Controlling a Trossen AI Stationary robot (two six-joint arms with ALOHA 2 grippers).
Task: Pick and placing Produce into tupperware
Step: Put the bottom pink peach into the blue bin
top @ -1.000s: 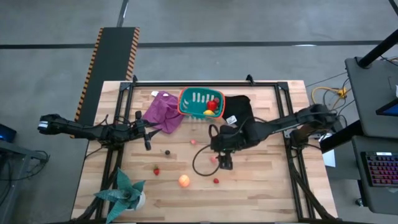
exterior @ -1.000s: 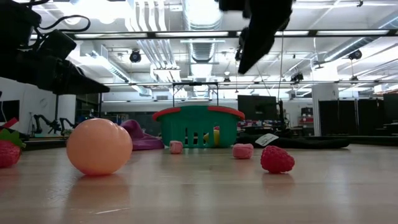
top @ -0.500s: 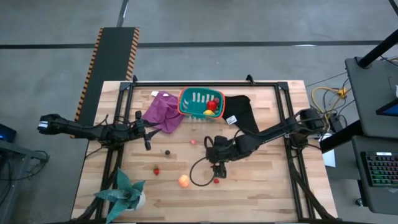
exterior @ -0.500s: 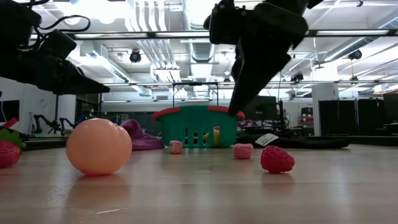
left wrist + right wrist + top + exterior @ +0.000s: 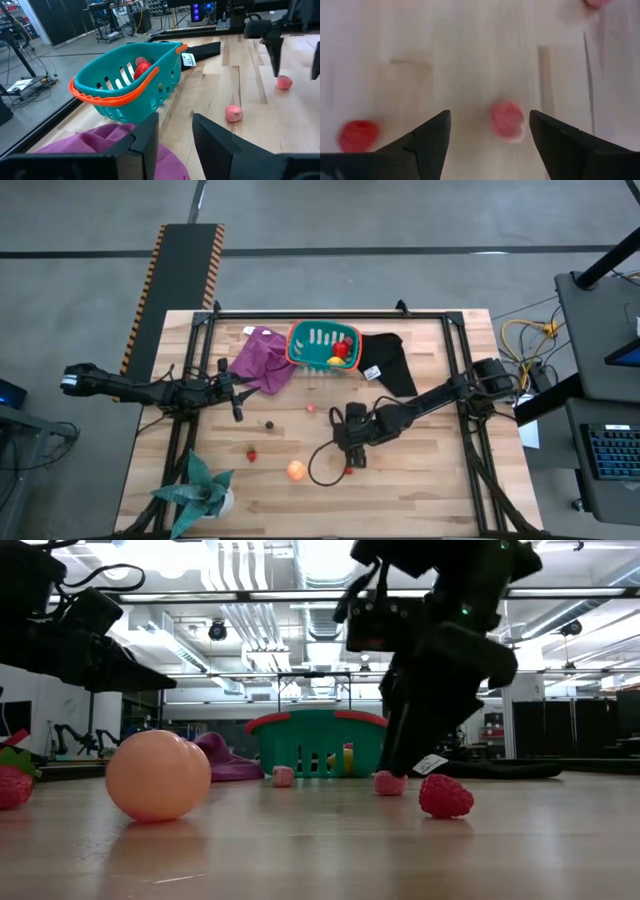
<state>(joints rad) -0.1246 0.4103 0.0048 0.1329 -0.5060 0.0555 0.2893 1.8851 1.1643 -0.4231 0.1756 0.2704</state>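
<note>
The teal tupperware (image 5: 322, 345) with an orange rim stands at the far middle of the table, with a red and a yellow piece inside. Loose produce lies on the wood: an orange-peach ball (image 5: 296, 471), a small red piece (image 5: 252, 454), a dark piece (image 5: 268, 424), a pink piece (image 5: 311, 408) and a red berry (image 5: 348, 471). My right gripper (image 5: 349, 446) is open and points down over another pink piece (image 5: 507, 120). Its fingers stand on either side of that piece, apart from it. My left gripper (image 5: 236, 398) waits open at the left, beside the purple cloth (image 5: 258, 360).
A black cloth (image 5: 388, 362) with a white tag lies right of the tupperware. A green spiky plant (image 5: 200, 488) stands at the near left corner. Bare wood lies along the near right of the table.
My right gripper has moved toward the table's near left and come down low over the pink piece, staying open. The produce has not moved.
</note>
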